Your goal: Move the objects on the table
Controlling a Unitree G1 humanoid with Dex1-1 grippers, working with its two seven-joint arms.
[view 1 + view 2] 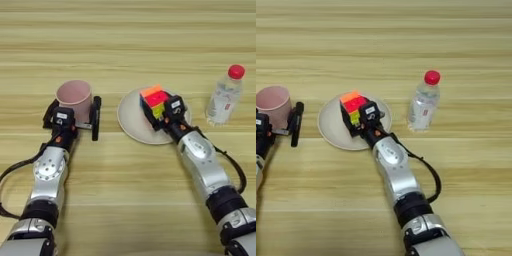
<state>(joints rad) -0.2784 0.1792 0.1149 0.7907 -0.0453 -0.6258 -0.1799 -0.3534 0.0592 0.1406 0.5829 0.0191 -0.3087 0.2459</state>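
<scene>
The pale pink plastic cup stands upright, mouth up, toward the left side of the table, about midway between its far and near edges. The left gripper reaches it from the near side: its two black fingers are spread wide and stand on either side of the cup, one at the cup's left, the other at its right. Whether they touch the cup wall cannot be told. The silver left arm runs back toward the near left corner.

Right of the cup, near the middle of the table, lies the round cream plate. The multicoloured puzzle cube, showing orange, red and yellow-green faces, sits tilted over the plate's middle. The right gripper is at the cube's near right side, and its black fingers appear clamped against the cube; the fingertips are mostly hidden behind the gripper body. Whether the cube rests on the plate or is held just above it cannot be told. The right arm stretches back toward the near right corner.

The small clear water bottle with its red cap stands upright to the right of the plate, apart from it and from both grippers, toward the table's right edge.
</scene>
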